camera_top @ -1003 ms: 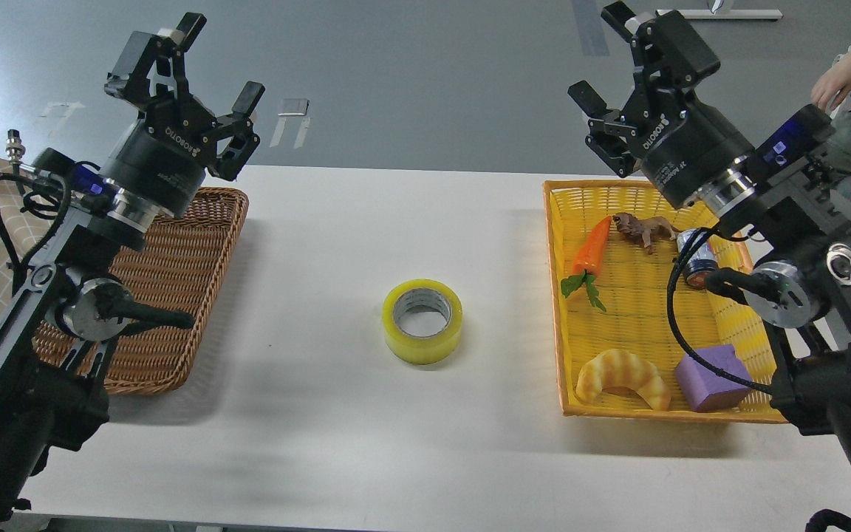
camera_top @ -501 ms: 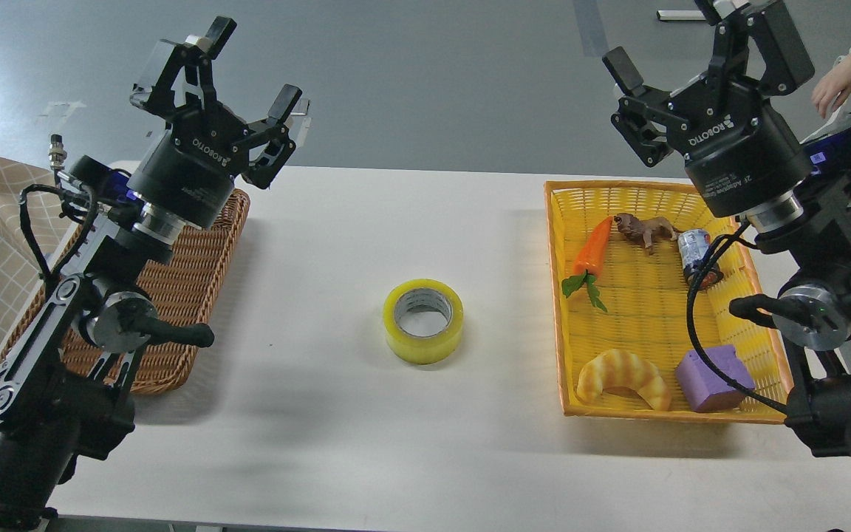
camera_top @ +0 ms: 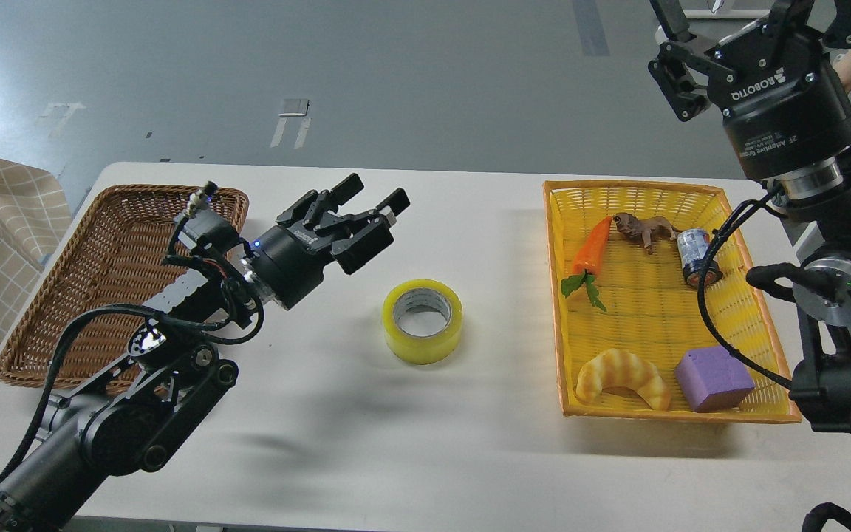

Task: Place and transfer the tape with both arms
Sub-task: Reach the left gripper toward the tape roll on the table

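The tape (camera_top: pixel 423 320), a yellowish roll with a grey-white core, lies flat on the white table (camera_top: pixel 366 451) near its middle. My left gripper (camera_top: pixel 375 192) is open and empty. It is held well above the table and points right, up and to the left of the tape in the picture, without touching it. My right gripper (camera_top: pixel 728 18) is raised high at the top right, above the far end of the yellow basket. Its fingers are spread open and empty, and the tips are cut off by the top edge.
An empty brown wicker basket (camera_top: pixel 100 251) sits at the left. The yellow basket (camera_top: pixel 636 191) at the right holds a carrot (camera_top: pixel 592 246), a toy animal (camera_top: pixel 643 227), a can (camera_top: pixel 694 255), a croissant (camera_top: pixel 621 377) and a purple block (camera_top: pixel 713 378). A person's hand (camera_top: pixel 850 65) shows at the top right.
My left arm has swung down and to the right, bringing its open gripper from high over the wicker basket to well above the table, up and to the left of the tape in the picture. My right gripper has risen and moved right. The tape has not moved.
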{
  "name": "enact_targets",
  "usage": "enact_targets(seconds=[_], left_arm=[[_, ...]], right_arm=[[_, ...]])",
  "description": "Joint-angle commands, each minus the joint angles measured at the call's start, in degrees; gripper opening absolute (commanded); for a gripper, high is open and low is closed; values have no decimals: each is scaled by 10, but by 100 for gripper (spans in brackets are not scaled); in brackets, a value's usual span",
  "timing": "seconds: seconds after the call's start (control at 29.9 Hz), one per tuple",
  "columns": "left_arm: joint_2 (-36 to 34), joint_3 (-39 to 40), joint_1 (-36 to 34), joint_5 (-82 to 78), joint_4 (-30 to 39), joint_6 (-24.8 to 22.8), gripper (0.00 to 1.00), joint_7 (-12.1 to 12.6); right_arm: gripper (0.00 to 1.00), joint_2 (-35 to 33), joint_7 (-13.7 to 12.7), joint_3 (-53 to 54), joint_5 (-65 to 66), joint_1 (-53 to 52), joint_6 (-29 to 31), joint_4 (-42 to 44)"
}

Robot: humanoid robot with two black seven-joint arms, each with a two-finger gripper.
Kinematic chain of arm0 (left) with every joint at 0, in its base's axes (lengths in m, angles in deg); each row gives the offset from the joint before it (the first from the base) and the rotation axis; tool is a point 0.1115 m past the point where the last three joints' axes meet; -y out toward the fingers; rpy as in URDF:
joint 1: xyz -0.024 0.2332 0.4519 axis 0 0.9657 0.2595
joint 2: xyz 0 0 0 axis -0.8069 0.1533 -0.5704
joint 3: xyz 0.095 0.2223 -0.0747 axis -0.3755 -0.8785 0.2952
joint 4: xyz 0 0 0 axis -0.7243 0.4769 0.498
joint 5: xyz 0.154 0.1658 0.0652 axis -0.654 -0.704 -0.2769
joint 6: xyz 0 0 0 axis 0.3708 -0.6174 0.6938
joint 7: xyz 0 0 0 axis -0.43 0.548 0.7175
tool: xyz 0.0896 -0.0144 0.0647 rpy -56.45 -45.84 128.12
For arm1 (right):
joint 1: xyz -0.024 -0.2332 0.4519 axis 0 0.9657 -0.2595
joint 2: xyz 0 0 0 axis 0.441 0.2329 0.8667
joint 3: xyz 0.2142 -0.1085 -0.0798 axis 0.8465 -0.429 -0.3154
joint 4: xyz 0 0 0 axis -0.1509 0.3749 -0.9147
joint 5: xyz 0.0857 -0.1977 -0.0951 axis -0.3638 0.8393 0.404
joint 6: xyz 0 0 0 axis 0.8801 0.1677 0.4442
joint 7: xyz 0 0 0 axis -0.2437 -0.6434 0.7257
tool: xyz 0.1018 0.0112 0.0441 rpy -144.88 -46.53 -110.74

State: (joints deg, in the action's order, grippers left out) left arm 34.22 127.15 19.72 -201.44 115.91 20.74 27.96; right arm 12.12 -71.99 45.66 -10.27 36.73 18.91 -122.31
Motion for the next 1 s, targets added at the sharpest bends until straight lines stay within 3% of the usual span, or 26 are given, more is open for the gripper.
enact_targets(seconds=[0.0, 0.33, 0.67, 0.97], left_arm=[[-5, -14, 1, -10, -7, 2, 98, -1], [-39, -136, -45, -10, -108, 2, 98, 3], [-2, -174, -82, -10, -201, 2, 98, 16], [34, -182, -101, -10, -225, 0, 98, 29]], right_arm=[[100, 3, -2, 0, 0, -4, 0, -18], [100, 3, -22, -4, 0, -44, -13, -61], [100, 0, -23, -1, 1, -41, -15, -54], [100, -12, -22, -2, 1, -28, -11, -48]])
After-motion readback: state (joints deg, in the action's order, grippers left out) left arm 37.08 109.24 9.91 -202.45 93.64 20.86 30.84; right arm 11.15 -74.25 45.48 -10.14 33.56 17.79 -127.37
